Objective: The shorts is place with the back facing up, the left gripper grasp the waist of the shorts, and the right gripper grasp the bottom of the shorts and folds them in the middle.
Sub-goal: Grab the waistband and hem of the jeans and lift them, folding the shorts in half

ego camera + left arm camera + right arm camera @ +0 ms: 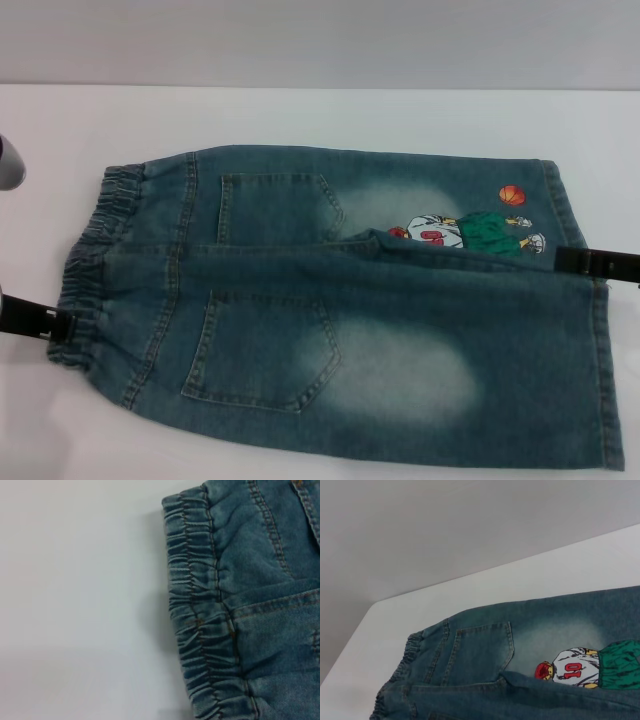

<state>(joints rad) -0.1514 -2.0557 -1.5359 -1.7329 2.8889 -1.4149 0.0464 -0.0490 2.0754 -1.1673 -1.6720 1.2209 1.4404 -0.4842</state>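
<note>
Faded denim shorts point(330, 310) flat; ruffled elastic waist point(200, 610).

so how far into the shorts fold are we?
Early. Done: shorts lie flat on the table, back pockets up. In hand: left gripper is at the waist, right gripper at the bottom hems; grip unclear on both. Left: lifting and folding across the middle.

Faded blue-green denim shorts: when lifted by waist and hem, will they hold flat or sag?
The faded blue-green denim shorts will probably sag between grips: one leg already drapes over the other. The gathered elastic waistband looks thick and ridged, likely easy to pinch. Stitched back pockets suggest some weight.
</note>
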